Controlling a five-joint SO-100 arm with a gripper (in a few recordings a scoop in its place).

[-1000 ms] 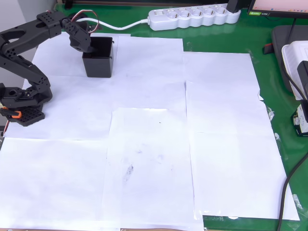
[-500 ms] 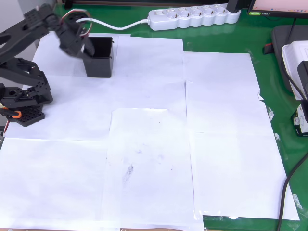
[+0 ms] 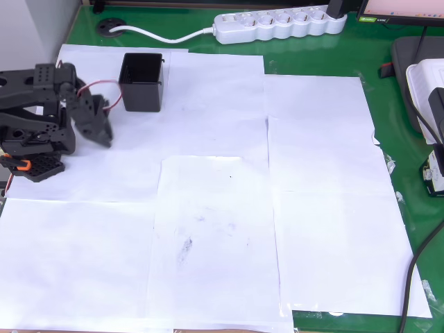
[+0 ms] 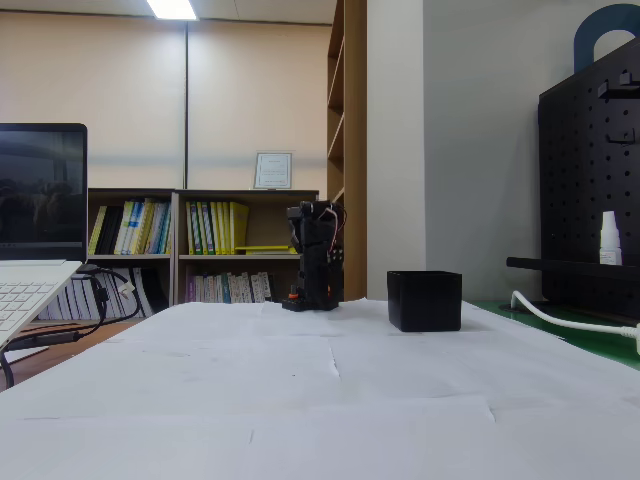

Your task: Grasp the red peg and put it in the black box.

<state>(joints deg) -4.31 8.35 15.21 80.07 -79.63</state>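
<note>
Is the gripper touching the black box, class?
Apart. The overhead view shows white paper between the gripper, folded back near the robot base, and the black box.

The black box (image 3: 142,82) interior stays too dark to read; the pincer (image 3: 103,135) jaws are indistinct.

Overhead view: bright, even light; white paper sheets (image 3: 215,187) near washed out, shadows faint and soft, focus sharp except for the blurred gripper. Fixed view: dimmer, warm; ceiling light (image 4: 172,9) glares at top edge. Black box (image 4: 425,300) and arm (image 4: 314,256) read as dark silhouettes; foreground paper soft.
</note>
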